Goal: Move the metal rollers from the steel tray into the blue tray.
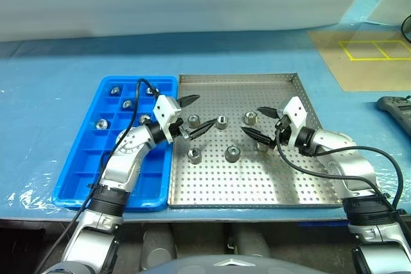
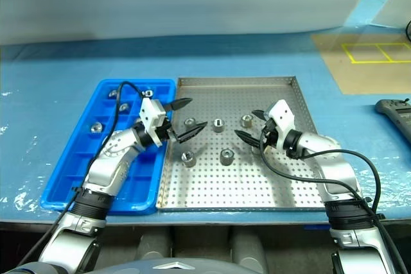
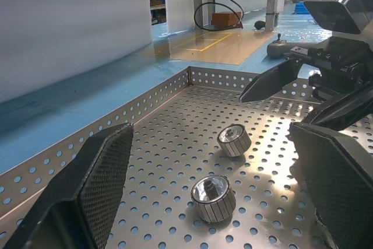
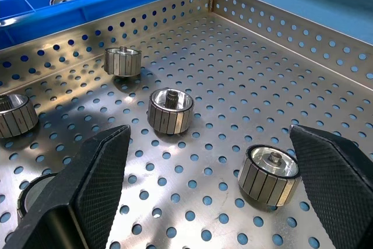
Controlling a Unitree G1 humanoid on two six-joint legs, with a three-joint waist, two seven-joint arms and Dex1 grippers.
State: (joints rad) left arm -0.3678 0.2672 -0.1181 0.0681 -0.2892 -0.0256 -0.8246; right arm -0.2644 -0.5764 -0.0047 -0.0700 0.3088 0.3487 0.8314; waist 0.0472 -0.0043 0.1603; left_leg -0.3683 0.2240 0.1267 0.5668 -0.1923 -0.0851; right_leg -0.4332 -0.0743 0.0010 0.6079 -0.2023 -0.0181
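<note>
- Two metal rollers [image 1: 194,154] are sitting nearest in the steel tray [image 1: 257,181]; more are lying farther back.
- Left gripper [image 1: 196,115] is hovering over the tray's left side, fingers spread, gripping nothing.
- Right gripper [image 1: 262,124] is hovering opposite, likewise spread wide and empty.
- Blue tray [image 1: 83,158], touching the steel tray's left rim, is holding several rollers in its far compartments.

Between the open right claw [image 4: 213,188], metal rollers [image 4: 170,111] stand on the steel tray [image 4: 280,80].
</note>
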